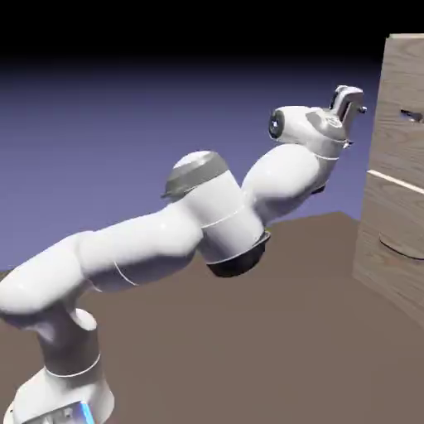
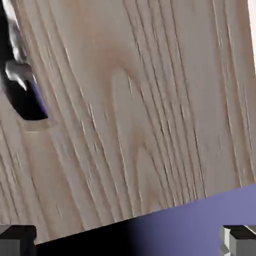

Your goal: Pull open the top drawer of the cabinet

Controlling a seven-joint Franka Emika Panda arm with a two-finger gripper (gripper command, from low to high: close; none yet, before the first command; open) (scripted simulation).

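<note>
Cabinet (image 1: 396, 149), tall, pale wood grain, at the exterior view's right edge, partly cut off. Brown tabletop (image 1: 215, 331) extends beneath arm and cabinet. White Franka arm (image 1: 149, 240) reaches toward it. Top drawer (image 1: 397, 137) sits above the light seam; lower drawer (image 1: 393, 224) with curved handle (image 1: 402, 248) below. Gripper (image 2: 128, 241) spread wide, nothing between fingertips; no obstacle visible between it and drawer front.

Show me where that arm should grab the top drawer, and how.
Probably by the small handle on the top drawer, coming straight at the front from the robot's side: the handle is the one part standing out from the flat wood, so open jaws could straddle it.
</note>
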